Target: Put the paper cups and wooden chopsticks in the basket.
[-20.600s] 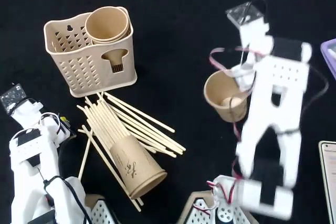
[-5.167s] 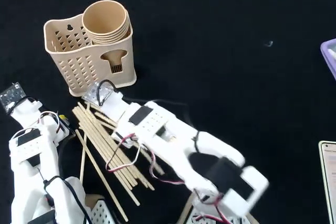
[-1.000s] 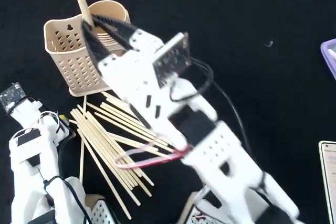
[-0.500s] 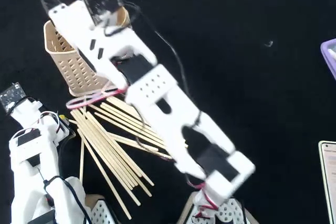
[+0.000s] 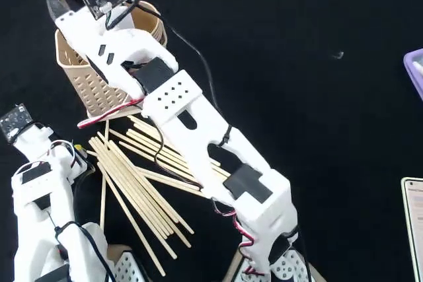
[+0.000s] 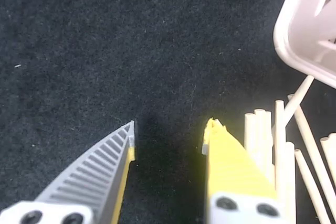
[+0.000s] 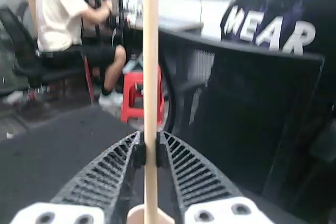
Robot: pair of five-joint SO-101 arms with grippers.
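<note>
Above the basket (image 5: 92,85), it seems, right fingers (image 7: 105,178) clench one chopstick (image 7: 150,51); left fingers (image 6: 232,157) stand apart, empty.

basket (image 5: 84,84) partly behind right arm (image 5: 192,123), chopstick (image 7: 150,77) top cut off

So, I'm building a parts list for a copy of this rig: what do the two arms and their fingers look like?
Both arms are white plastic shells with black motor blocks: the right arm carries red and black cables, the left arm thin black ones. The right gripper has black ribbed fingers; the left gripper has one grey ribbed, one yellow.
</note>
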